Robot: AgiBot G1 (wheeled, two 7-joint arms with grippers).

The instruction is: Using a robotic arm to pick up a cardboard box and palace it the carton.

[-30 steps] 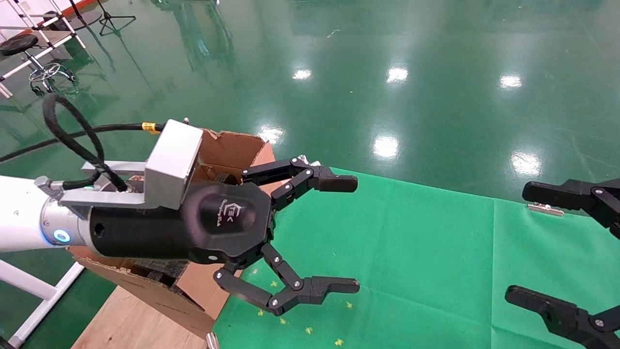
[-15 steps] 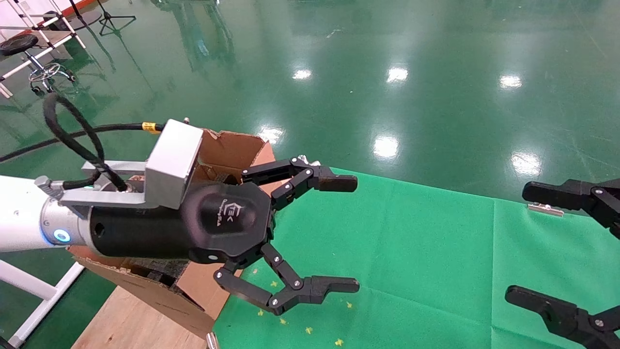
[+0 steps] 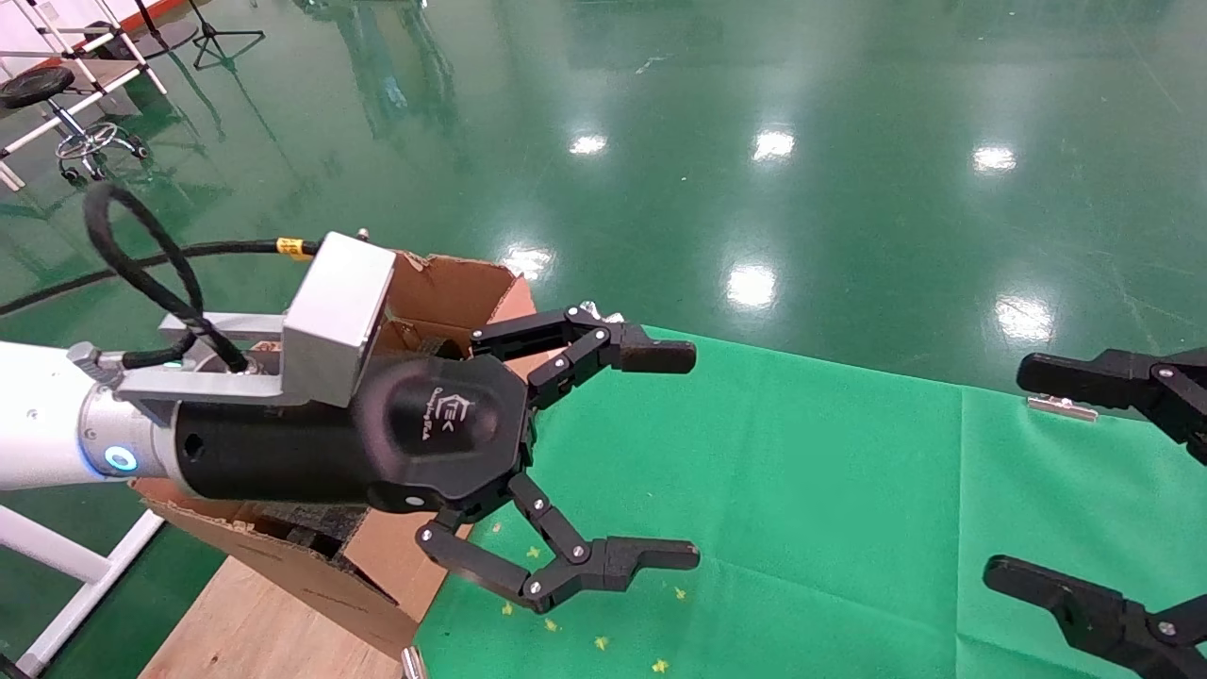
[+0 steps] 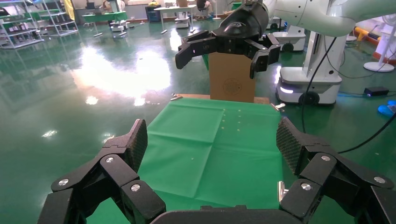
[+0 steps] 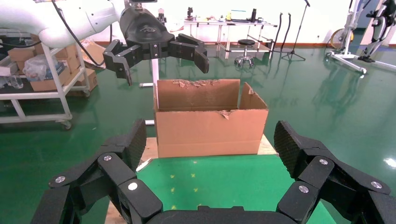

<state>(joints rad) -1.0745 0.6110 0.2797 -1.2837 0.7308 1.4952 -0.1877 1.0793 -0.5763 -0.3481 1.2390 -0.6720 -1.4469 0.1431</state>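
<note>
The large brown carton (image 3: 456, 286) with torn flaps stands on the wooden left end of the table; it also shows in the right wrist view (image 5: 210, 130). My white left arm's gripper (image 3: 694, 456) is open and empty, reaching from over the carton out above the green cloth (image 3: 801, 490). My all-black right gripper (image 3: 1007, 471) is open and empty at the right edge. In the left wrist view an upright brown cardboard box (image 4: 232, 81) with a round mark stands at the table's far right end, behind the right gripper (image 4: 217, 65). I cannot tell if it is the small taped box.
The green cloth is held by silver clips (image 3: 1061, 405) at its edges. Small yellow marks (image 3: 603, 641) dot the cloth near the carton. Glossy green floor lies beyond; a stool and stands (image 3: 57, 104) are at the far left.
</note>
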